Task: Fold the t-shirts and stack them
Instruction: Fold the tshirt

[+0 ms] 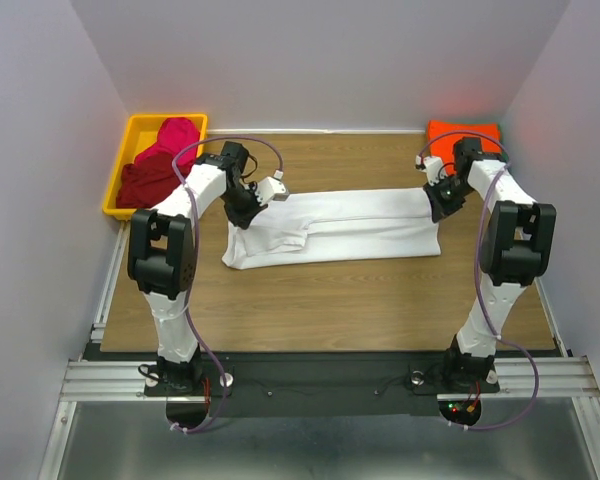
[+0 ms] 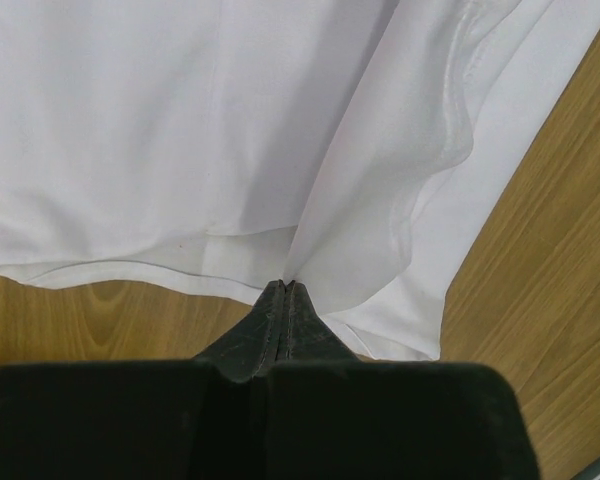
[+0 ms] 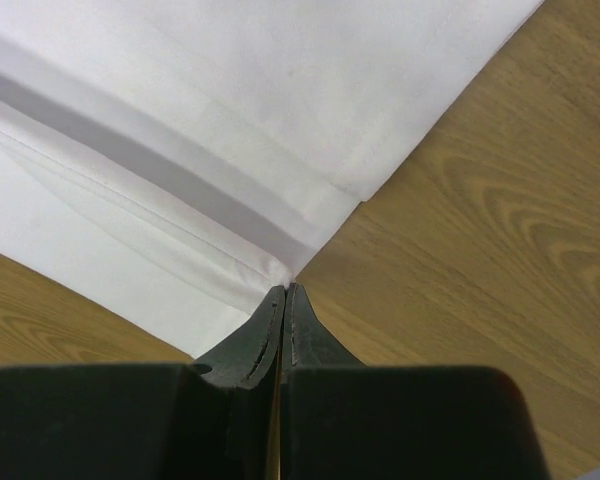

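White and thin, the t-shirt (image 1: pixel 330 225) is judged light, limp and prone to sagging, so it is best taken at its corners. It is spread mid-table (image 1: pixel 330 300), long axis left to right, hem seemingly rightward. Its ends are pinched by the left gripper (image 2: pixel 285 290) and right gripper (image 3: pixel 284 292), jaws clamped on cloth.

In both wrist views the white shirt (image 2: pixel 180 140) is cut off by the upper and left edges, and how much cloth is pinched is concealed between the closed fingers (image 2: pixel 265 330). From above, the orange shirt (image 1: pixel 468 130) is partly covered by the right arm (image 1: pixel 500 205), the dark red shirt (image 1: pixel 145 185) by the left arm (image 1: pixel 195 195).
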`<state>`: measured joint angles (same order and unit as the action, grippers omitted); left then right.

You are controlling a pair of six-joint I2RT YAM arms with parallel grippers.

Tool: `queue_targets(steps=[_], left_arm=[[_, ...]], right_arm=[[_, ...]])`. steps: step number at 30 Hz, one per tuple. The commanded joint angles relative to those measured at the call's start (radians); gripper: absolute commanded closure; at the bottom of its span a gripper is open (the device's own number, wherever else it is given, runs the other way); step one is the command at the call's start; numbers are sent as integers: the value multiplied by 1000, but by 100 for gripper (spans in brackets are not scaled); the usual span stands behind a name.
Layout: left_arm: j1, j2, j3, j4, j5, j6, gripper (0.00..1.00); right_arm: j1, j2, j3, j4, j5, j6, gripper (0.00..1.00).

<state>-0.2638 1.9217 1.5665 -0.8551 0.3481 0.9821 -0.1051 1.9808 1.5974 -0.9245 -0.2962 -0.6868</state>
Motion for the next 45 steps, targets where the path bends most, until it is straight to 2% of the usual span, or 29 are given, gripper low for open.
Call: queue_targets(steps=[1, 20, 22, 23, 25, 26, 27, 31, 34, 41, 45], left_arm=[[15, 8, 49, -10, 15, 10, 100], [29, 74, 49, 28, -3, -6, 100], [31, 76, 44, 40, -11, -19, 97], [37, 71, 43, 44, -11, -34, 83], [47, 34, 43, 48, 20, -51, 70], [58, -7, 40, 48, 35, -69, 66], [63, -30, 35, 56, 60, -83, 60], [64, -150, -31, 65, 123, -147, 54], [64, -214, -112, 80, 201, -239, 53], [64, -297, -385, 226, 296, -486, 54], [64, -277, -434, 260, 336, -561, 54]], right_arm=[[-8, 15, 50, 33, -15, 9, 99], [-8, 105, 110, 67, -3, 44, 99], [-8, 113, 121, 65, 0, 55, 91], [-8, 105, 125, 65, 11, 65, 79], [-8, 89, 127, 67, 23, 75, 65], [-11, 60, 130, 65, 25, 93, 56], [-13, 43, 130, 65, 23, 102, 54], [-10, -51, 119, 64, -32, 174, 54], [18, -105, 96, 52, -64, 251, 55], [178, -149, 26, 73, -251, 447, 60], [275, -134, -16, 166, -331, 585, 60]])
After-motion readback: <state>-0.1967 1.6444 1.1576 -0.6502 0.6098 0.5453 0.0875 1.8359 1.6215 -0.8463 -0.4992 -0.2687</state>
